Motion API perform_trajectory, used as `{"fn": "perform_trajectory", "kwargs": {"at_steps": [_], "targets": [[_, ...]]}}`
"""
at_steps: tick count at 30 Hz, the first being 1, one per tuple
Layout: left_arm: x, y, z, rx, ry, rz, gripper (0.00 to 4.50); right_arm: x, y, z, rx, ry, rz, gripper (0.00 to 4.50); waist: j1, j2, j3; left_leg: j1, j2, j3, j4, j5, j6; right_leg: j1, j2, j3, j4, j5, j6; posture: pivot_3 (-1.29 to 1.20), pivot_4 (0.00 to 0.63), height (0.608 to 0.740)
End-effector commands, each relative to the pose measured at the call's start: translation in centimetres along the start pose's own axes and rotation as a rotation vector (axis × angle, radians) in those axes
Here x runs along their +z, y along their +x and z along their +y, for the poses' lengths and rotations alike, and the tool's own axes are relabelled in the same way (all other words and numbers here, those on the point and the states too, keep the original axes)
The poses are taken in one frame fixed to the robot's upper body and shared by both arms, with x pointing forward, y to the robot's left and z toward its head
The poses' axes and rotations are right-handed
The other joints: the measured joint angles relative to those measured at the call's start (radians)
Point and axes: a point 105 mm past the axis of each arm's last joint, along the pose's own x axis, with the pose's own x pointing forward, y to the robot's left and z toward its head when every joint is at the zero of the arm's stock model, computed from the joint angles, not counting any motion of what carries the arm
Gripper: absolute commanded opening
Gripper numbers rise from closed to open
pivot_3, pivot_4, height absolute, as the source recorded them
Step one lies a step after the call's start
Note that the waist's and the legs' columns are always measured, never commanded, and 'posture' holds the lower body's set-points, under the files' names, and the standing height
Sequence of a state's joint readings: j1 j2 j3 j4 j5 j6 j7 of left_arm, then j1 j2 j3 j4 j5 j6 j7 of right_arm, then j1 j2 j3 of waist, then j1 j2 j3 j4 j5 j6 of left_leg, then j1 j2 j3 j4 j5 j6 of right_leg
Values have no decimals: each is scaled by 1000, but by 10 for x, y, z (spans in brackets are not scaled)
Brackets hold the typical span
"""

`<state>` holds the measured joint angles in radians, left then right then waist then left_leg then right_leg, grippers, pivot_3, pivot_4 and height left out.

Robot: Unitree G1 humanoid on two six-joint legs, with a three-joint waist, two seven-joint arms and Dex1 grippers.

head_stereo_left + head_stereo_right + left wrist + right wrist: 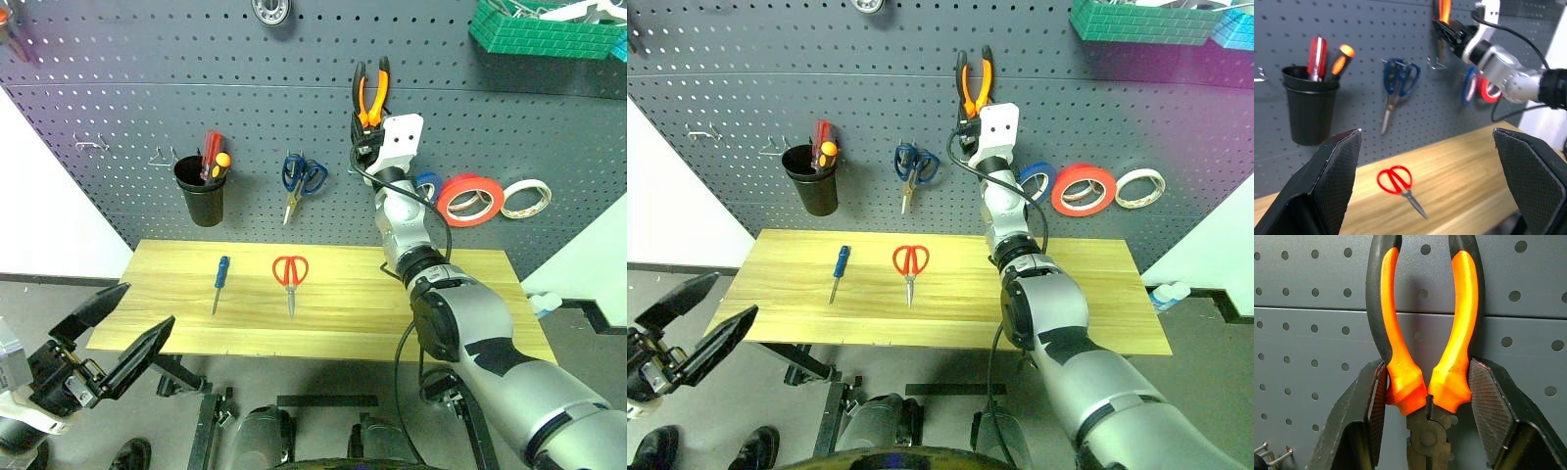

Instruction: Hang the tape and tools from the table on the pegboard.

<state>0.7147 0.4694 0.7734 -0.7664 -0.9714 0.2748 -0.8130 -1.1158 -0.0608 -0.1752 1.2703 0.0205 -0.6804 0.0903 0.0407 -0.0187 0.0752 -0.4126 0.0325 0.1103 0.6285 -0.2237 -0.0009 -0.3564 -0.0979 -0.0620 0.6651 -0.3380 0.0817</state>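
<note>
Pliers (1425, 357) (curved orange-and-black handles) pinched between ribbed black fingers (1488, 401).

No readable text, labels or numbers anywhere.
Checked on the pegboard (147, 88), the tape rolls at right centre, the green bin at upper right, the tool handles and the wooden table (343, 323): nothing legible.
</note>
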Motion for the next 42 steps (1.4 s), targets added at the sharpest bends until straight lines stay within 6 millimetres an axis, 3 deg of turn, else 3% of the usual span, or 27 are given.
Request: {"fn": "perform_trajectory", "kwargs": {"at_steps": [1,6,16,42], "targets": [[13,0,-3,8,52,-40,4500,15,8,-1,-5,1,-42,2133,0,0,0,0,0,0,0,0,0,0,0,0,0,0,0,338,21,740],[22,2,1,43,96,-67,4500,15,8,-4,-16,-17,-48,2133,1,0,0,0,0,0,0,-1,2,0,-1,0,0,-1,-1,342,31,740],[35,4,-11,-8,54,-76,4500,17,4,-6,-46,-93,-79,2133,2,2,5,0,0,-1,0,-3,5,0,-1,0,-1,-2,-4,353,65,740],[40,-9,-26,-39,-89,-27,4500,-19,-14,0,-26,-128,48,2133,0,3,79,1,0,-3,-1,-5,5,0,-4,-1,-4,-5,-10,369,157,740]]}}
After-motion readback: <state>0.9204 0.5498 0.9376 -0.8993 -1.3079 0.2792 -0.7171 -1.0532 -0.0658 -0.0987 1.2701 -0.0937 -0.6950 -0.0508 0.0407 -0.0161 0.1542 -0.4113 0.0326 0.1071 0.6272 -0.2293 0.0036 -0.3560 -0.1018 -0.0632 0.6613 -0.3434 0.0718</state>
